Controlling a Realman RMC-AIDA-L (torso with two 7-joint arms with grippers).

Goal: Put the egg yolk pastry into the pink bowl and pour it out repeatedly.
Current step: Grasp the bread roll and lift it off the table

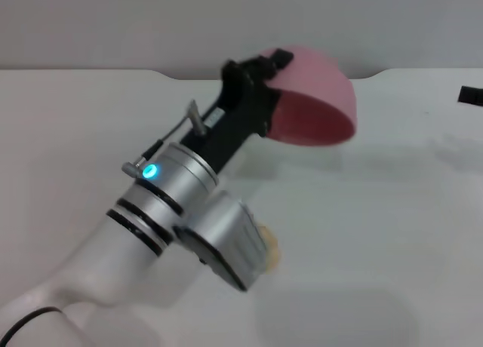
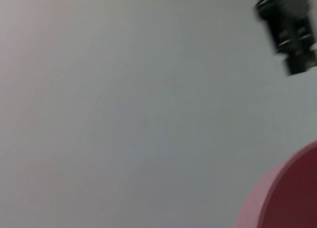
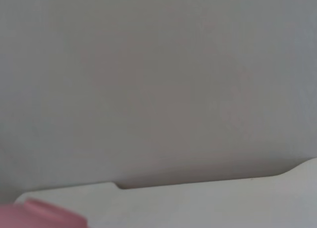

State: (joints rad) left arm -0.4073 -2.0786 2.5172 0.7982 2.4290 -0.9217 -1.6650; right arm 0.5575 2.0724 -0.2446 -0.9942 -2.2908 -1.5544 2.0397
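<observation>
My left gripper (image 1: 256, 79) is shut on the rim of the pink bowl (image 1: 317, 105) and holds it in the air over the far middle of the table. The bowl is tipped steeply, its opening facing down and toward me, and nothing shows inside it. A curve of the bowl's rim (image 2: 282, 198) also shows in the left wrist view. The egg yolk pastry (image 1: 269, 249) lies on the table nearer to me, mostly hidden behind my left wrist. A dark piece at the far right edge, my right gripper (image 1: 472, 96), stays off to the side.
The white table (image 1: 377, 234) runs to a grey wall at the back, with a notched far edge (image 3: 119, 185). A blurred black arm part (image 2: 290, 29) shows in the left wrist view. A sliver of the pink bowl (image 3: 44, 215) shows in the right wrist view.
</observation>
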